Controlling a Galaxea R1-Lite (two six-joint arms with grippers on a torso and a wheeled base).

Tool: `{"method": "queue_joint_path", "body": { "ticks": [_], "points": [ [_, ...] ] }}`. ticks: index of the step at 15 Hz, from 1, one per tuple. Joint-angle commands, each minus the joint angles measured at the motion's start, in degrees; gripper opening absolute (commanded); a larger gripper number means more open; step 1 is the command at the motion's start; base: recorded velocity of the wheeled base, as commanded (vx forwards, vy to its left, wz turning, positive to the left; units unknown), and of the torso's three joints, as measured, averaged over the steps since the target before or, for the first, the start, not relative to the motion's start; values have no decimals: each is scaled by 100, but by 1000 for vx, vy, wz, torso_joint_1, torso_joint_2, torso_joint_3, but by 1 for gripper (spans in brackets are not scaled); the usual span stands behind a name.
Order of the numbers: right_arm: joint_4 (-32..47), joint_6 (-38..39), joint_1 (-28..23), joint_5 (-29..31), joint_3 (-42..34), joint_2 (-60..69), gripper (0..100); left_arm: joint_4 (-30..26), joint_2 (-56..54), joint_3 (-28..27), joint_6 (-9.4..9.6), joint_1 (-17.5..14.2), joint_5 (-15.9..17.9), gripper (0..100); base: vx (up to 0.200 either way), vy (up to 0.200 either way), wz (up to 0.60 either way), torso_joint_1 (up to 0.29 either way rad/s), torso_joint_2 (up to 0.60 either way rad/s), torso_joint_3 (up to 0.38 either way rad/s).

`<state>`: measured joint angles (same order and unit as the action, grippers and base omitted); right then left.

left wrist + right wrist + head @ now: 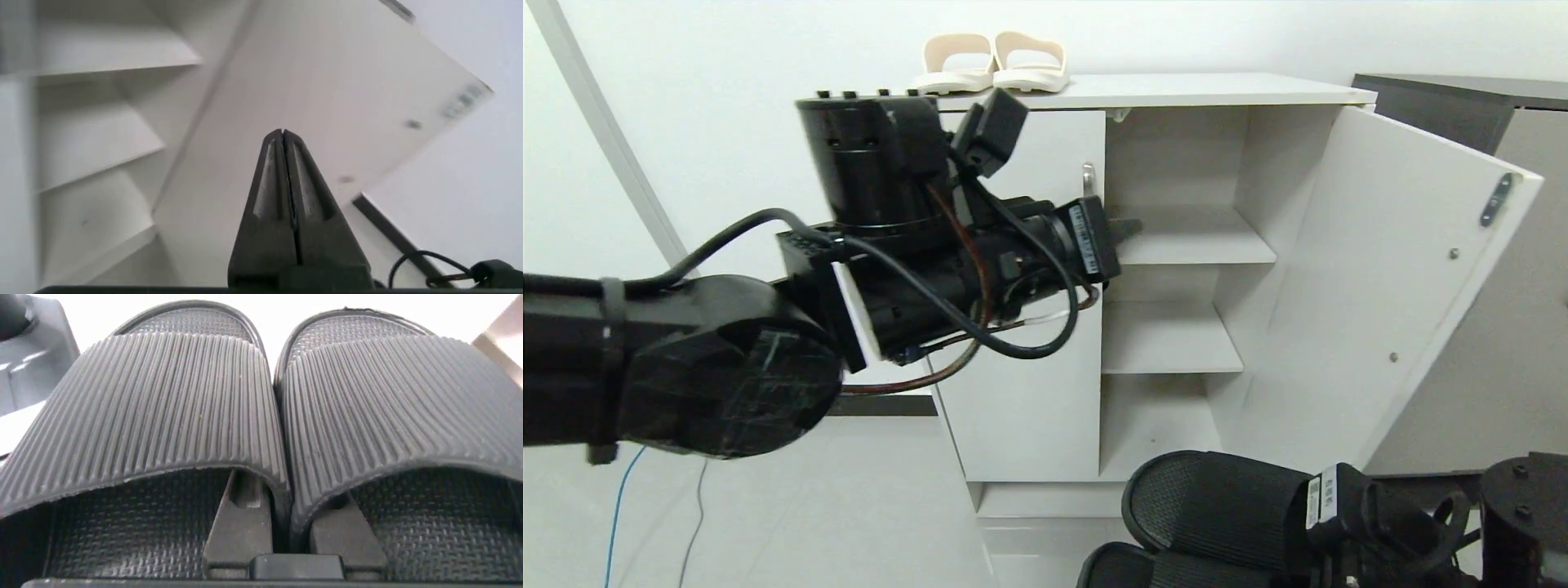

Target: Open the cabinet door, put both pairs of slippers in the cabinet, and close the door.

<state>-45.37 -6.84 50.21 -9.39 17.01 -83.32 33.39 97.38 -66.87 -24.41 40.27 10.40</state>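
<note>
So the right jaws are clamped on the black slippers [180, 416], the closest thing to the camera. One of the fingers [237, 527] is tucked under each ribbed strap, and the slippers' two inner walls are squeezed side by side between them. From the head view that pair [1217, 506] hangs low on the right, near the foot of the cabinet [1176, 91] and below its open door [1380, 286].

Next up, the left jaws are pressed tight together with nothing between them. The left arm [890, 245] stretches across at about the height of the upper shelf [1192, 245]. Its tips sit right at the edge of the opening, beside the closed left door [1029, 392] and just under the handle [1088, 178].

Cabinet itself is white, with the right door swung wide out. Inside, two shelves split it into three stacked compartments.

Farther back, the cream slippers [992, 64] sit side by side on the cabinet's top, above the shut left door and close to the wall. Off to the right, behind the open door, stands a dark unit [1462, 90].
</note>
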Motion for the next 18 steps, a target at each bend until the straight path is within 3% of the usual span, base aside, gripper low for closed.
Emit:
{"method": "queue_joint_path", "body": {
  "ticks": [1,3,5,6,7,8,9,10,12,14,15,18],
  "points": [
    [-7,-2,-135,-2,57,-184,0,-26,-1353,1132,6,-195,-64,0,0,0,0,0,0,0],
    [-7,-2,-152,-2,57,-202,0,-280,-2461,2046,199,-344,-73,0,0,0,0,0,0,0],
    [-7,7,-161,-2,57,-202,0,-817,-3506,2696,648,-537,-398,0,0,0,0,0,0,0],
    [-15,-2,-161,-2,57,-202,0,-1344,-4306,3065,1017,-687,-723,0,0,0,0,0,0,0],
    [-7,-2,-170,-2,57,-202,0,-1555,-4605,3224,1193,-871,-750,0,0,0,0,0,0,0],
    [-7,7,-170,-2,48,-202,0,-1775,-4957,3408,1509,-1179,-767,0,0,0,0,0,0,0],
    [-7,7,-249,-2,66,-219,0,-2073,-5528,3777,2247,-1838,-1005,0,0,0,0,0,0,0],
    [-15,7,-275,-2,84,-237,0,-2152,-5932,4085,2432,-2225,-1339,0,0,0,0,0,0,0],
    [-7,7,-302,-2,84,-219,0,-2240,-6627,4595,2423,-2559,-1479,0,0,0,0,0,0,0],
    [-15,7,-319,-2,84,-219,0,-2399,-7251,5245,2441,-3411,-1567,0,0,0,0,0,0,0],
    [-15,7,-328,-2,75,-219,0,-2407,-7567,5526,2441,-3693,-1523,0,0,0,0,0,0,0],
    [-7,7,-363,-2,66,-255,0,-2407,-8349,6282,2467,-4070,-1479,0,0,0,0,0,0,0]
  ]
}}
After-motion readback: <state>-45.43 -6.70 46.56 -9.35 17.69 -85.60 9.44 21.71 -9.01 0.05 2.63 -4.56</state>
